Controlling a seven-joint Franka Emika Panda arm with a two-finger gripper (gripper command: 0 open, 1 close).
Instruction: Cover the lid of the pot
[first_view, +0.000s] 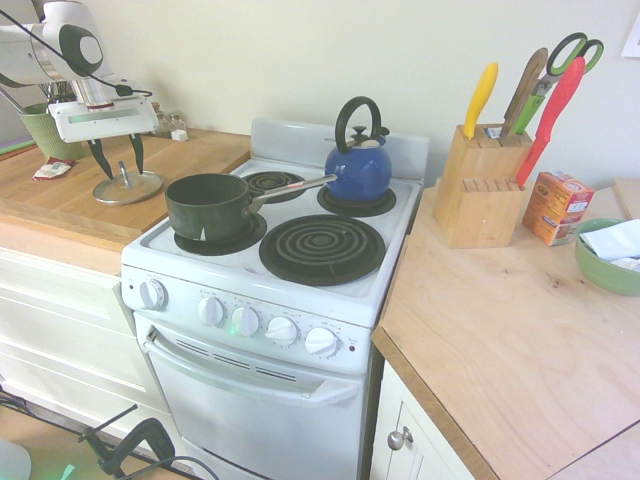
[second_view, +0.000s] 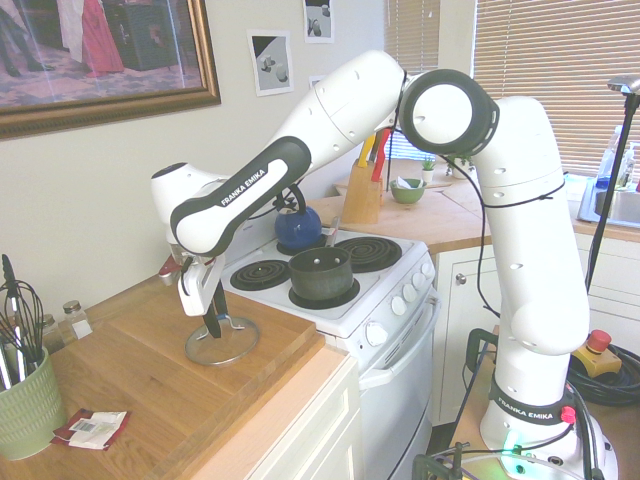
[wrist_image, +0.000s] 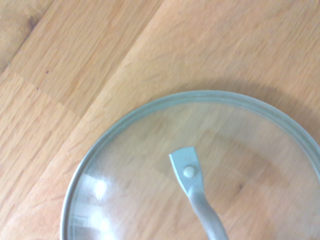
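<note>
First exterior view: the hand (first_view: 118, 158) hangs right over the lid (first_view: 127, 187), dark fingers spread wide either side of the upright knob, nothing gripped. The lid lies flat on the wooden tabletop (first_view: 70, 200) beside the stove (first_view: 262, 300); the pot (first_view: 208, 206) sits uncovered on the front burner nearest the tabletop, its handle pointing back toward the blue kettle (first_view: 358, 165).

Second exterior view: from the other side, the hand (second_view: 212, 312) sits low over the lid (second_view: 222, 340), fingertips down around the knob's level and parted. The pot (second_view: 321, 274) waits on its coil, well apart from the lid.

Wrist view: glass lid (wrist_image: 150, 200) with its metal rim and a bent metal knob bracket fills the lower part of the frame, bare wood grain showing through.

Handling: I'd say stiff, fairly light, but breakable glass with a slick rim. The knob looks like the only sensible hold, pinched squarely so the disc doesn't swing.

Next move: my guess is close on the knob, lift straight, carry across to the pot.
</note>
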